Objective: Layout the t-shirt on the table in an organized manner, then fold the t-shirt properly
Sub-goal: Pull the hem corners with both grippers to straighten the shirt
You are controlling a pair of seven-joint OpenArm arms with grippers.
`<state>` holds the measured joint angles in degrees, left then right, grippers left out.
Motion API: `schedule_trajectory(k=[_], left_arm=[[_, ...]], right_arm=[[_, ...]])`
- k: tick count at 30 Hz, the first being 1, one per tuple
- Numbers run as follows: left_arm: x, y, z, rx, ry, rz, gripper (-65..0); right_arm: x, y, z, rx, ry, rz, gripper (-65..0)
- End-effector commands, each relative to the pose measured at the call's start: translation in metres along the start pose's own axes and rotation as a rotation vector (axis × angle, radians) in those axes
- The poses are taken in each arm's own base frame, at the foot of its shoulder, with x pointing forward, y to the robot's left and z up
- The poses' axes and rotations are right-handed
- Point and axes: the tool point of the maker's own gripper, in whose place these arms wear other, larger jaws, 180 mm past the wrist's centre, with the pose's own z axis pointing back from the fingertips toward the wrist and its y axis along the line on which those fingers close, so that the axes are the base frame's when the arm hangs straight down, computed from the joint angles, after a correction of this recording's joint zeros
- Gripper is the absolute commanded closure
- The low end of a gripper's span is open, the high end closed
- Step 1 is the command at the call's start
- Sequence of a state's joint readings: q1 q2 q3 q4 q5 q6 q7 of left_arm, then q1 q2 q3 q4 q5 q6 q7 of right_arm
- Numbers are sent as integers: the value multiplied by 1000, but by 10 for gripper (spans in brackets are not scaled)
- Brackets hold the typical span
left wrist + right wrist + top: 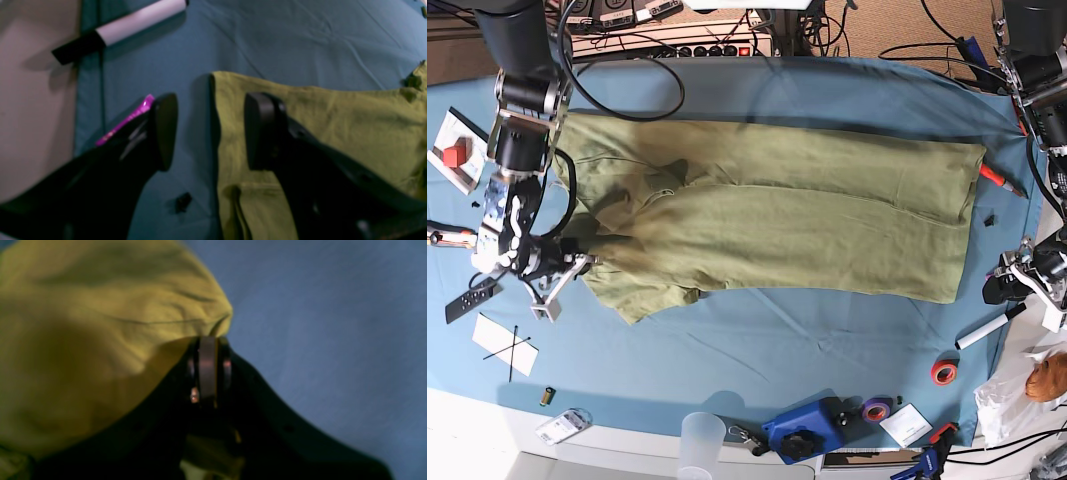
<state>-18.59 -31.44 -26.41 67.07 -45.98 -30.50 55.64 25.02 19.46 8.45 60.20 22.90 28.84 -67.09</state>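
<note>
Closest to the front edge of the blue-covered surface sit a clear cup, a blue device, a purple tape roll and a red tape roll, with a white sheet marked by crossed lines off toward the robot's right side. A little further in, the right gripper is raised above the table at the edge of the t-shirt, its fingers pressed together on a bunched fold of the olive fabric, which rises in a soft hump just beside them in the wrist view. On the opposite side, the left gripper hangs over the end of the shirt with its fingers partly open and holding nothing; one finger sits over bare blue cloth, the other over the green fabric, and the shirt's straight edge runs between them. A white marker with a black cap lies near that corner, partly over the cloth's edge. The t-shirt itself lies lengthwise across the middle of the surface, mostly flat along its far edge but rumpled and folded over where the right gripper pinches it. At the far edge, beyond the shirt, cables and a power strip crowd the back.
</note>
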Motion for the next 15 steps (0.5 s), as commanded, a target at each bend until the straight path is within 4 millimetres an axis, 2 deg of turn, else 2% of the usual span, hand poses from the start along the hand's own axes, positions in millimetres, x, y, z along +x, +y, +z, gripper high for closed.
schedule_trajectory(k=[1,4,8,11,15], left_arm=[[26,1,10,1,-66,-25,-324],[26,1,9,1,-67,-25,-324],[26,1,9,1,-66,-25,-324],[26,1,9,0,-66,-25,-324],[26,1,9,0,-66,-25,-324]], right_arm=[[7,0,10,-9,-12,34,0],[9,7,27,-49,-59,97,0],[-2,20,51,-94,-59,169,0],[-3,28,60,-105,-100,209,0],[-1,32,63,-103,-137,223,0]])
